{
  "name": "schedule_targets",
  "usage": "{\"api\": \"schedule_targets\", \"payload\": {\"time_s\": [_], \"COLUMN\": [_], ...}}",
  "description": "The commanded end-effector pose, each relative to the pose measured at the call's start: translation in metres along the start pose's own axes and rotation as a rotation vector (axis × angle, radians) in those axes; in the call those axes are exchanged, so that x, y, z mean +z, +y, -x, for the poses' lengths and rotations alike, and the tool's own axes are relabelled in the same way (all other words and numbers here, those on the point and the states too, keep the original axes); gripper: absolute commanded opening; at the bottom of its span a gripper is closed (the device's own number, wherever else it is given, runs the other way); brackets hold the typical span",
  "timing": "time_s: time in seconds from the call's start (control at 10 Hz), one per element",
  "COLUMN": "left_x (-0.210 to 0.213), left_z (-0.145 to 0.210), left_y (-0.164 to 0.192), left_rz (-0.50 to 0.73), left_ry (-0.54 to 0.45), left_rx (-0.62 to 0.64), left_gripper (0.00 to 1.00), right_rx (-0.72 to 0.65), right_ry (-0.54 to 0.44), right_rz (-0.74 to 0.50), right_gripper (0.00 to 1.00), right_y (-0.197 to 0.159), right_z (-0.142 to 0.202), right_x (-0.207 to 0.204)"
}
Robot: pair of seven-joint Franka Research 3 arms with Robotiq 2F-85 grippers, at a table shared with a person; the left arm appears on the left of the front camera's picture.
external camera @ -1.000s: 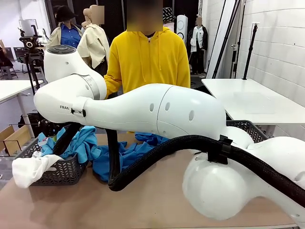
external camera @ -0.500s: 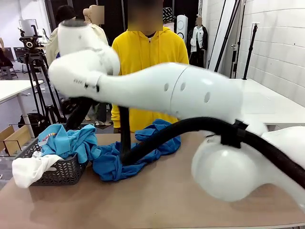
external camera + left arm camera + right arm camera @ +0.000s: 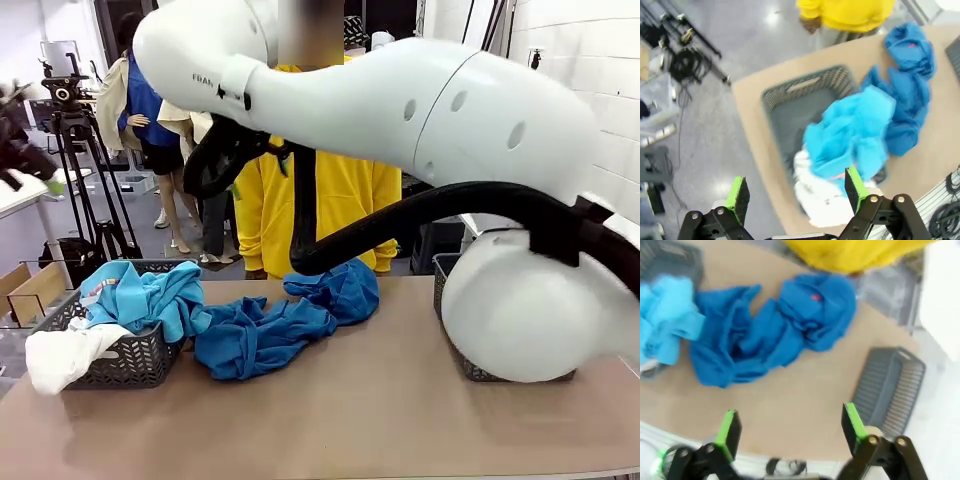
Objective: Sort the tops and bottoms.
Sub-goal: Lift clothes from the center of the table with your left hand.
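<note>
Hover empty, spread wide: left fingers (image 3: 738, 196) over filled basket (image 3: 802, 84), right fingers (image 3: 729, 432) over blue clothes (image 3: 765, 340) on counter (image 3: 805, 400), likely scouting next pick.

right basket (image 3: 441, 272): mostly hidden behind the right arm (image 3: 520, 310) in the front view.
person (image 3: 350, 200): chest and shoulders covered by the same arm; cut off by the top edge in both wrist views.
left basket (image 3: 130, 362): floor partly buried under the light blue garment (image 3: 150, 298) and white garment (image 3: 60, 356).
dark blue garment (image 3: 765, 335): soft and blurred in the right wrist view; its red mark is too small to read.
left gripper (image 3: 25, 160): a dark smear at the front view's left edge.
</note>
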State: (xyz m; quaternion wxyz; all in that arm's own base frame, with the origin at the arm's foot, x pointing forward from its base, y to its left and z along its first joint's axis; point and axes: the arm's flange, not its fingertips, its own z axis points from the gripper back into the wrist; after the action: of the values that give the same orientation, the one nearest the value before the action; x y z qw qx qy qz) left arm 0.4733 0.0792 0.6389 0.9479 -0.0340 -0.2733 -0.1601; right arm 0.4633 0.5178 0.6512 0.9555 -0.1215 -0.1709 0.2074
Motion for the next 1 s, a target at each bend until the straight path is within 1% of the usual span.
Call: {"api": "schedule_targets", "payload": {"time_s": [0.0,0.1,0.2,0.3,0.6,0.7,0.8,0.9], "left_x": [-0.013,-0.019,-0.025,-0.005,-0.005,-0.005,-0.007,-0.01], "left_z": [0.001,0.0,0.004,-0.014,-0.014,-0.014,-0.012,-0.012], "left_y": [-0.041,-0.059,-0.064,-0.064,-0.064,-0.064,-0.067,-0.069], "left_rz": [0.083,0.106,0.103,0.066,0.066,0.066,0.074,0.082], "left_ry": [-0.07,-0.076,-0.085,-0.05,-0.05,-0.05,-0.065,-0.064], "left_rx": [-0.093,-0.106,-0.088,-0.092,-0.092,-0.092,-0.087,-0.058], "left_gripper": [1.0,1.0,1.0,1.0,1.0,1.0,1.0,1.0], "right_rx": [-0.21,-0.228,-0.264,-0.172,-0.172,-0.198,-0.202,-0.28], "right_ry": [0.104,0.149,0.099,0.122,0.122,0.143,0.169,0.192], "right_rz": [0.089,0.096,0.048,0.083,0.083,0.088,0.106,0.14], "right_gripper": [1.0,1.0,1.0,1.0,1.0,1.0,1.0,1.0], "right_y": [-0.101,-0.098,-0.081,-0.024,-0.024,-0.025,-0.067,-0.123], "right_z": [0.303,0.314,0.291,0.026,0.026,0.034,0.043,0.07], "right_x": [-0.082,-0.099,-0.122,0.017,0.017,0.016,-0.01,-0.031]}}
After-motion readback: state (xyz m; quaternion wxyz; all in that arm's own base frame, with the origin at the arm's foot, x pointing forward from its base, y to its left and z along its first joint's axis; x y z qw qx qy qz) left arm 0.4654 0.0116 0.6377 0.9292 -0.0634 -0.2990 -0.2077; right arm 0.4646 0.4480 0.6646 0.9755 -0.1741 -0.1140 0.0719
